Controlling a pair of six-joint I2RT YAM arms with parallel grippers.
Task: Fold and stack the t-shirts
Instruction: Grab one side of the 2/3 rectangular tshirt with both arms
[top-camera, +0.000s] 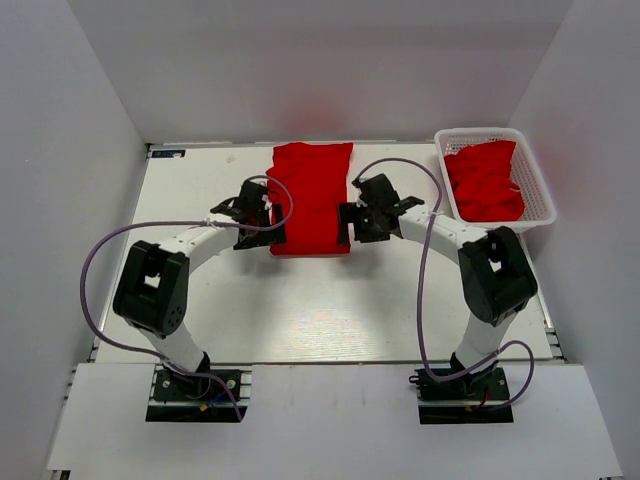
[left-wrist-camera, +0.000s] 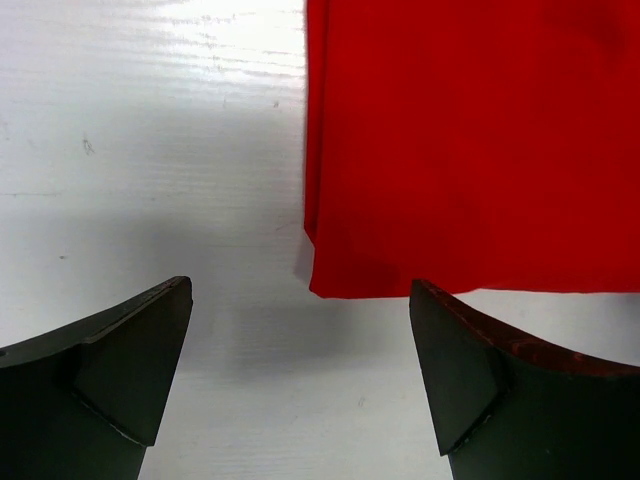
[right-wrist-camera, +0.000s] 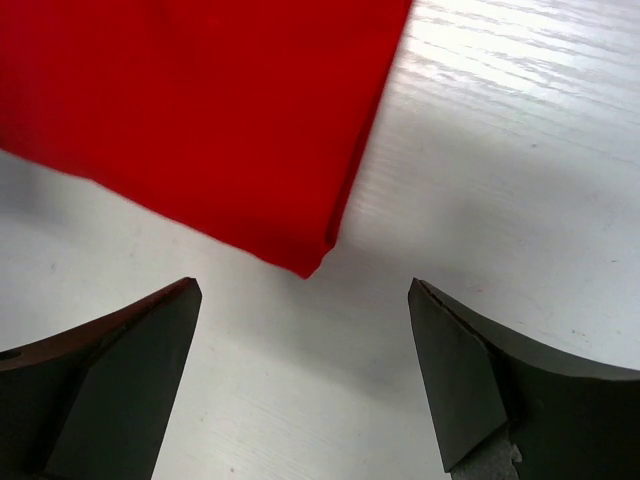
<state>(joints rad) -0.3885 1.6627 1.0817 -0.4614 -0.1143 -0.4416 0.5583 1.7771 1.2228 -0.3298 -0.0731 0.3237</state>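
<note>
A red t-shirt (top-camera: 312, 198), folded into a long rectangle, lies flat on the table at the back centre. My left gripper (top-camera: 262, 226) is open and empty just left of its near left corner; the left wrist view shows that corner (left-wrist-camera: 340, 285) ahead of the gripper (left-wrist-camera: 300, 380), slightly right of centre. My right gripper (top-camera: 358, 222) is open and empty at the shirt's near right edge; the right wrist view shows the near right corner (right-wrist-camera: 305, 265) just ahead of the gripper (right-wrist-camera: 305, 380). More red shirts (top-camera: 484, 180) lie crumpled in the basket.
A white plastic lattice basket (top-camera: 541, 190) stands at the back right of the table. White walls enclose the left, back and right sides. Purple cables loop from both arms over the table (top-camera: 300, 310).
</note>
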